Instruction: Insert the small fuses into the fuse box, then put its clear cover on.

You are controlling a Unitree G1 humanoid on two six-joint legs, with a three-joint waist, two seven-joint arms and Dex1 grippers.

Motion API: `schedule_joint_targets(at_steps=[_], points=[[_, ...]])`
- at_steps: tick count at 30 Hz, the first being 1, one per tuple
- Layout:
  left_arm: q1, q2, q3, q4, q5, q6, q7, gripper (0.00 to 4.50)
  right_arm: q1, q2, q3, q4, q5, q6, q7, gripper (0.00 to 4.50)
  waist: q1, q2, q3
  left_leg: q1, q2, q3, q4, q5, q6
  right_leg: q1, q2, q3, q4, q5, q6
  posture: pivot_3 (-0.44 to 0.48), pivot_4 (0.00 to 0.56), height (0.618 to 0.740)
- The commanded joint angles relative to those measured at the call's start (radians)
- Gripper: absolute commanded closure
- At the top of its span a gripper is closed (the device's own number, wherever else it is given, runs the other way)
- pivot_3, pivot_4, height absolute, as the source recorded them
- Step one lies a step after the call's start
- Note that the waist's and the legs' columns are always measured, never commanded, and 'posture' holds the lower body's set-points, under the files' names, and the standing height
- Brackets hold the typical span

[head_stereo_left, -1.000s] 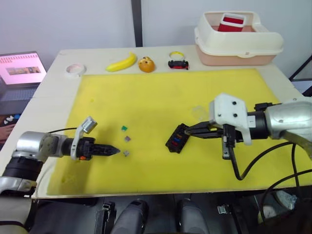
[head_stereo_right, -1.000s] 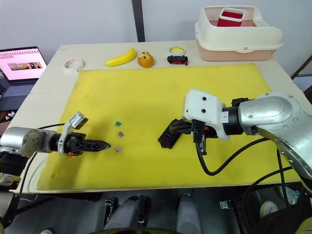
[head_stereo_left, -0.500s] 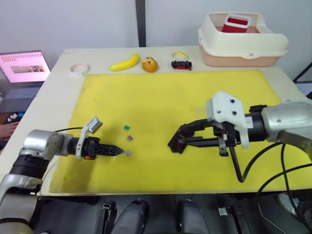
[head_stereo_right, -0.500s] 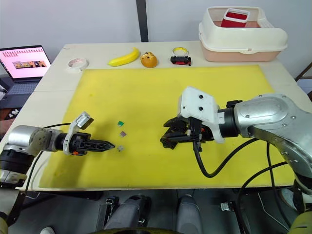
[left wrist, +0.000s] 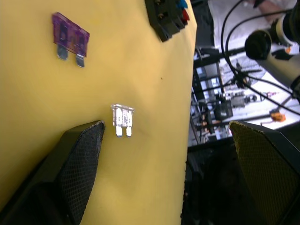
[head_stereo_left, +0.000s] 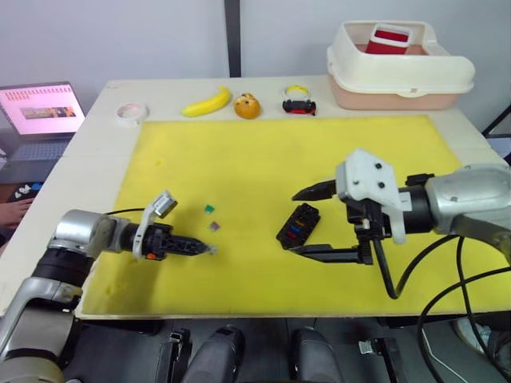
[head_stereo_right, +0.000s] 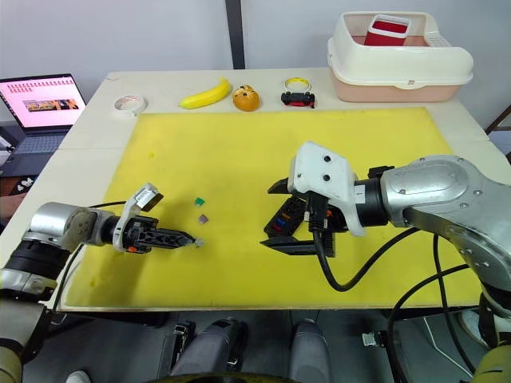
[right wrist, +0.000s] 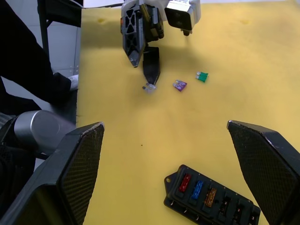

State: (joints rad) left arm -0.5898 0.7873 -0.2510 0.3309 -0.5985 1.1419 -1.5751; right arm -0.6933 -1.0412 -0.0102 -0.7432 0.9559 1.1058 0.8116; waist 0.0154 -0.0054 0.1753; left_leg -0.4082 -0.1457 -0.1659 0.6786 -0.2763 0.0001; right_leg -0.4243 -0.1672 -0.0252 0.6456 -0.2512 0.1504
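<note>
Left gripper [head_stereo_right: 188, 238]: fingers parted around the grey fuse [left wrist: 122, 120], judged set for a pinch; nothing held. Purple fuse [left wrist: 69, 39] and green fuse [right wrist: 201, 76] lie beyond. Fuse box [head_stereo_left: 299, 224]: flat on the mat [head_stereo_left: 239, 152], straddled by the wide-open right gripper [head_stereo_left: 307, 221]. Three filled slots are shown by the right wrist view.

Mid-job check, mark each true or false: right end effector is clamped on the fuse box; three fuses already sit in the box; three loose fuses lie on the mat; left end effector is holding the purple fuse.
1. The right end effector is clamped on the fuse box. False: its fingers are spread wide, one on each side of the box.
2. Red, blue and orange fuses sit in the box. True.
3. A green fuse, purple fuse and clear fuse lie loose on the yellow mat. True.
4. The left end effector holds the purple fuse. False: it is open by the clear fuse.
</note>
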Motion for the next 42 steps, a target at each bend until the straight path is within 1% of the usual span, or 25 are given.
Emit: schedule_joint_targets(at_steps=[1,12,15,18,27,37,42], points=[[0.029,-0.014,-0.081,-0.027,0.016,-0.010,-0.034,0.00,-0.001,-0.010,-0.013,-0.023,-0.005,-0.011,-0.012,0.05,-0.002,0.000,0.000,0.000,0.000,0.000,0.000,0.000,0.000,0.000,0.000,0.000,0.000,0.000,0.000,0.000,0.150,0.740],[0.017,-0.048,-0.079,0.004,0.049,-0.043,-0.039,0.00,0.027,-0.009,-0.001,-0.038,-0.014,-0.011,-0.014,0.05,0.000,0.000,0.000,0.000,0.000,0.000,0.000,0.000,0.001,0.000,0.000,0.000,0.000,0.000,0.000,0.000,0.150,0.740],[0.016,-0.062,-0.074,0.017,0.064,-0.056,-0.034,0.86,0.058,-0.005,0.010,-0.062,-0.015,-0.015,-0.016,0.00,0.000,0.000,0.000,0.000,0.000,0.000,0.000,0.000,0.001,0.000,0.000,0.000,0.000,0.000,0.000,0.000,0.150,0.740],[0.019,-0.070,-0.069,0.026,0.080,-0.068,-0.026,2.25,0.069,-0.003,0.012,-0.067,-0.019,-0.019,-0.022,0.00,-0.003,0.000,0.000,0.000,0.000,0.000,0.000,0.000,0.000,0.000,0.000,0.000,-0.001,0.000,0.000,0.000,0.150,0.740],[0.017,-0.075,-0.064,0.065,0.109,-0.094,-0.017,2.25,0.073,-0.003,0.011,-0.066,-0.017,-0.021,-0.030,0.00,-0.002,0.000,0.000,0.000,0.000,0.000,0.000,-0.001,0.001,0.000,0.000,0.000,0.000,0.000,0.000,0.000,0.150,0.740],[-0.018,-0.116,0.010,0.167,0.116,-0.104,0.056,2.25,0.070,0.001,0.022,-0.063,-0.029,-0.027,-0.032,0.00,0.002,0.001,-0.001,0.000,0.000,0.000,0.000,-0.001,0.002,0.000,0.000,0.000,0.000,0.000,0.000,0.000,0.150,0.740],[0.016,-0.109,-0.014,0.108,0.117,-0.111,0.037,2.25,0.070,-0.002,0.027,-0.063,-0.039,-0.032,-0.028,0.00,0.001,0.002,-0.001,0.001,0.000,0.000,0.000,-0.001,0.002,0.001,0.000,0.000,0.001,0.000,0.000,0.000,0.150,0.740]])
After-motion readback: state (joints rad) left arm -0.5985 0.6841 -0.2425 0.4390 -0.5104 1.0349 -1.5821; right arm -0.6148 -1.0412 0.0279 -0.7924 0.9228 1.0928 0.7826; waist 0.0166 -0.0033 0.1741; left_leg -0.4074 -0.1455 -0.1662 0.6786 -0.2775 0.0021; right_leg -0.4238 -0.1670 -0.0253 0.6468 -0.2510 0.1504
